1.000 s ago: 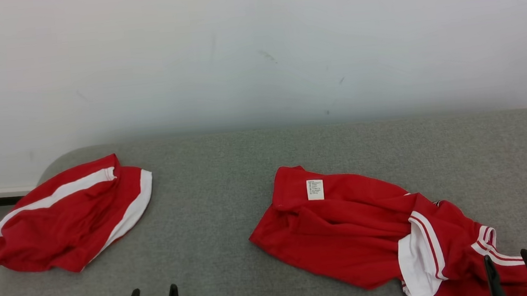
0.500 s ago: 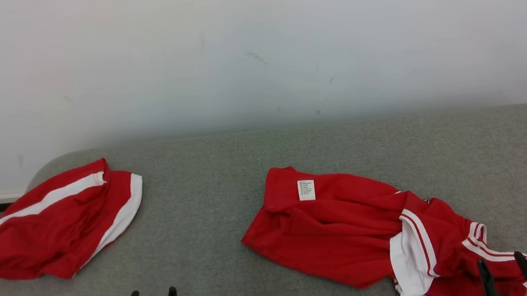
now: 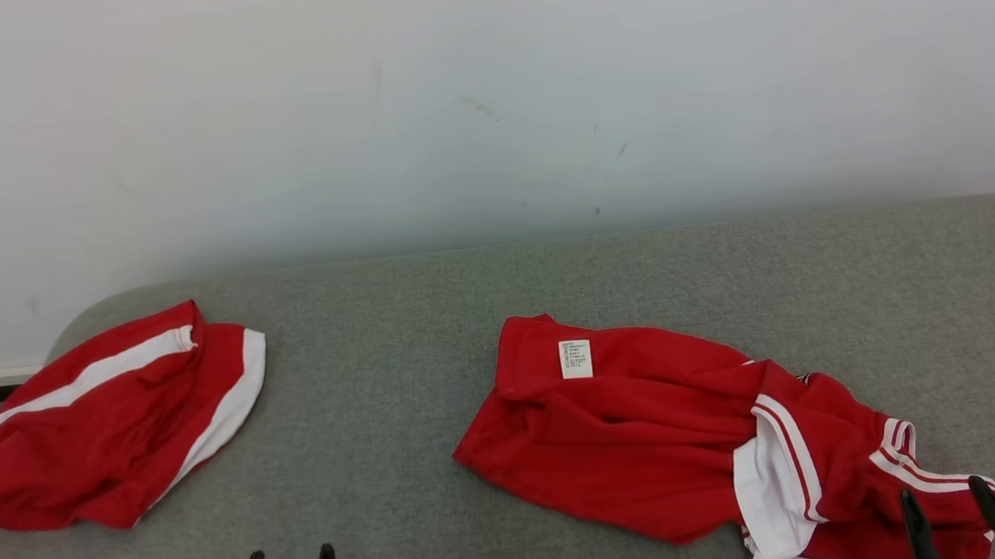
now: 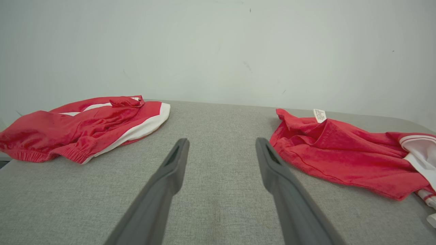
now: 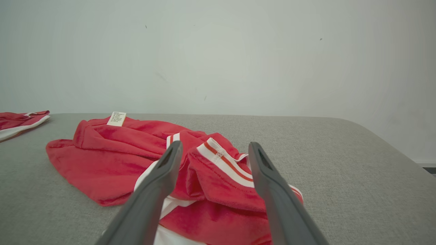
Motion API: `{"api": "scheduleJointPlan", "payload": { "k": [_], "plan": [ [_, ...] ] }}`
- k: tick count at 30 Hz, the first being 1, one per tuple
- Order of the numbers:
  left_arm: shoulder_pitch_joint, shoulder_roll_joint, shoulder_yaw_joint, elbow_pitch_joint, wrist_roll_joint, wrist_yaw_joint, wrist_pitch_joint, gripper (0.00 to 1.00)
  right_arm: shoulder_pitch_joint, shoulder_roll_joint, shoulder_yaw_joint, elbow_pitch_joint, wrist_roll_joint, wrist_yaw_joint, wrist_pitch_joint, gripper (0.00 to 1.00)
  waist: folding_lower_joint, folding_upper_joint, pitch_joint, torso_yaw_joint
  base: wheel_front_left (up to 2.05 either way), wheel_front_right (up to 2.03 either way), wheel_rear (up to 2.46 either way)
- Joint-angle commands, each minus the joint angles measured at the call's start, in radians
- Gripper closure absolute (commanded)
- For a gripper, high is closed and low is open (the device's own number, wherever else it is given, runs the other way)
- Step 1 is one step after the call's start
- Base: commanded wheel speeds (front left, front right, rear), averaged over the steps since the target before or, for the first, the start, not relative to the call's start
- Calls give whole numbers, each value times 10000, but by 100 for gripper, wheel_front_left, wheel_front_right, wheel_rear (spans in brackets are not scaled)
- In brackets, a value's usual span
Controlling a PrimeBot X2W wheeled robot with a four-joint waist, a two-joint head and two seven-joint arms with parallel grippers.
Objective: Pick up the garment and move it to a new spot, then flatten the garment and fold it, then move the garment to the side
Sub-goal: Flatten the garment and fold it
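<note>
red-and-white garment [image 3: 646, 448] lies crumpled, label up.

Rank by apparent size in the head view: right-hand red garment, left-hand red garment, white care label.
1. right-hand red garment: largest, though cut off by the bottom edge
2. left-hand red garment: clearly smaller
3. white care label: tiny

Padded fabric bench [image 3: 381, 400]: heathered grey.
Crumpled red jersey garment [image 3: 642, 448]: solid red, white panel, red-and-white striped trim; white label [image 3: 575, 359] with dark print.
Bundled red cloth garment [image 3: 100, 418], bench's left edge: red, broad white bands.
Painted wall [image 3: 479, 89]: off-white, faint dark specks.
</note>
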Motion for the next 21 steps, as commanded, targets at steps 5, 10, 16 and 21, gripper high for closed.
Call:
{"api": "scheduleJointPlan", "payload": {
  "k": [5, 10, 16, 21],
  "plan": [
    [-81, 18, 49, -14, 23, 15, -6, 0, -54, -11, 30, -35, 75, -28, 9, 0, 0, 0, -5, -47, 0, 0, 0],
    [-123, 18, 30, -88, -35, 43, -6, 0, -115, -33, 77, -96, 73, -28, 9, 0, 0, 0, -7, -234, 0, 0, 0],
    [-362, 19, -135, -152, -105, 1, -6, 0, -203, -76, 112, -206, 89, -26, 9, 0, 0, 0, 131, -602, 0, 0, 0],
    [-1208, 21, -431, 260, -143, -146, -6, 0, -366, -64, 163, -298, 83, -26, 9, 0, 0, 0, 407, -1054, 0, 0, 0]
  ]
}}
